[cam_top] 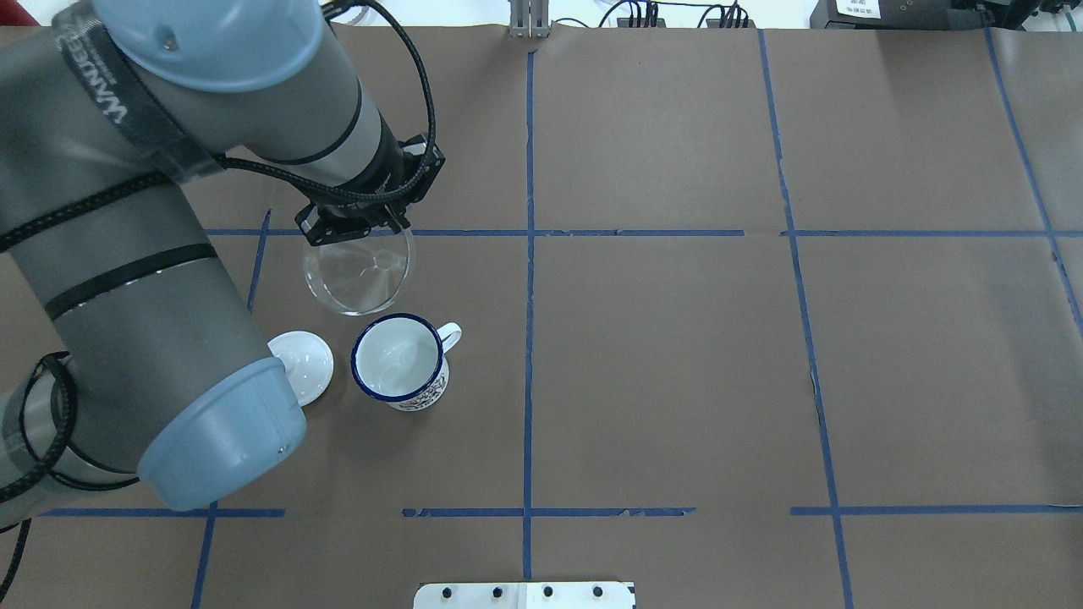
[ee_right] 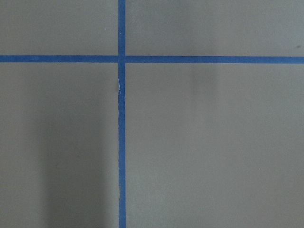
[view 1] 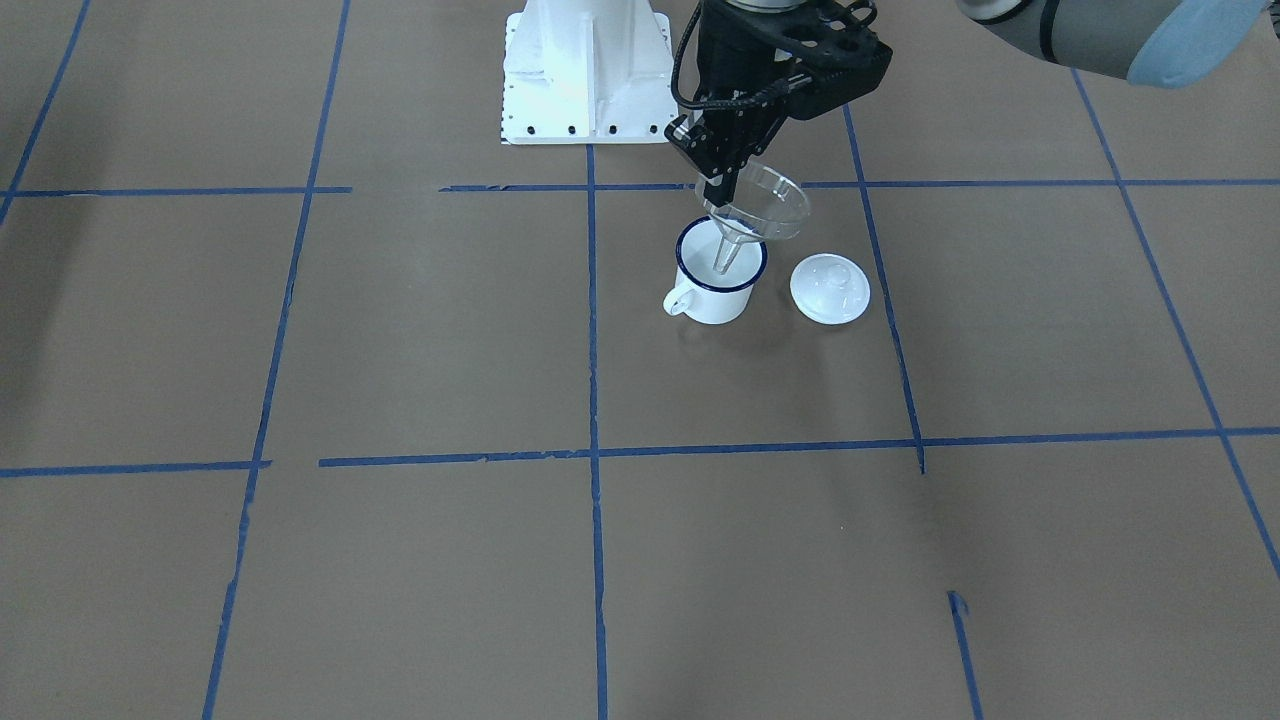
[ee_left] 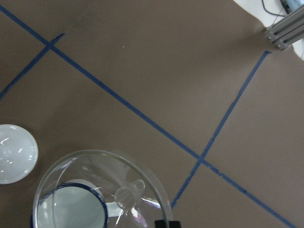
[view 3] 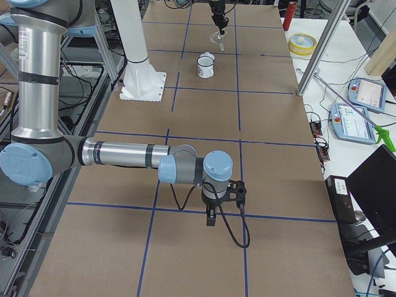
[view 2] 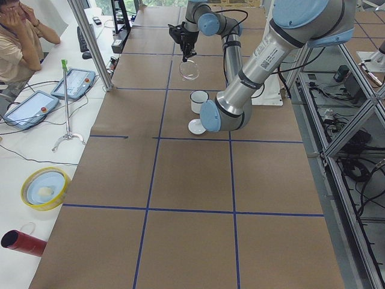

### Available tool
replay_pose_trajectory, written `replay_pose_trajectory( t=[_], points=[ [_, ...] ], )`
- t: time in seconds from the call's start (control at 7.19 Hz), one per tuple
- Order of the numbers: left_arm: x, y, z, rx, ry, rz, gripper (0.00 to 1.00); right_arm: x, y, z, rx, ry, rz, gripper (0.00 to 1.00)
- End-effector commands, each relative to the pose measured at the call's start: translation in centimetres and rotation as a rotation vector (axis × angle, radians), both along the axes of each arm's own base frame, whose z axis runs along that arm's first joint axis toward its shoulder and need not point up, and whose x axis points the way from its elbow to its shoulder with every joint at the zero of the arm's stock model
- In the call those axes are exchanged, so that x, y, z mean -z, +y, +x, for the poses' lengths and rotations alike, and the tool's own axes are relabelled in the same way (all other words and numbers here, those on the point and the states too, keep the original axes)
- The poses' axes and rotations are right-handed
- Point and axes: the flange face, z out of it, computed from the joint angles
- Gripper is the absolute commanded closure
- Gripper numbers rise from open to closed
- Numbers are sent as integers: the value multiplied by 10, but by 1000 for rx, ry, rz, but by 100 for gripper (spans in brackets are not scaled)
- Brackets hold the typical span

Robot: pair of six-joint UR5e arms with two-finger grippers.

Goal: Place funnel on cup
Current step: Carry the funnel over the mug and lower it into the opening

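My left gripper (cam_top: pixel 355 233) is shut on the rim of the clear funnel (cam_top: pixel 360 271) and holds it tilted in the air. The white enamel cup (cam_top: pixel 399 359) with a dark blue rim stands upright on the table, just below and nearer the robot than the funnel. In the front view the funnel (view 1: pixel 762 205) has its spout over the cup's mouth (view 1: pixel 718 272). The left wrist view shows the cup (ee_left: pixel 71 209) through the funnel (ee_left: pixel 142 175). My right gripper (view 3: pixel 210 218) hangs far away over bare table; it is open.
A round white knobbed lid (cam_top: pixel 300 364) lies flat on the table beside the cup, on the side away from its handle. The white robot base (view 1: pixel 588 70) stands behind the cup. Blue tape lines cross the brown table.
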Motion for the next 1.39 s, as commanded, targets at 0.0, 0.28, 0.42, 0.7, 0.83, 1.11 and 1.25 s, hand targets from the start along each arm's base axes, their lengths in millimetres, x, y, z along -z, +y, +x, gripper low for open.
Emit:
replay_pose_trajectory(
  t=[0.0,0.28,0.42,0.7,0.83,1.11,1.25],
  points=[
    [-16,6,23,-129,-109,-36,100,0,0,0,0,0,0,0],
    [-13,-9,60,-173,-156,-62,100,0,0,0,0,0,0,0],
    [-16,-14,75,-187,-180,-74,100,0,0,0,0,0,0,0],
    [-30,-10,99,-236,-211,-81,100,0,0,0,0,0,0,0],
    [-36,1,122,-270,-209,-75,100,0,0,0,0,0,0,0],
    [-55,-3,142,-279,-224,-82,100,0,0,0,0,0,0,0],
    [-68,-2,146,-284,-223,-81,100,0,0,0,0,0,0,0]
  ],
)
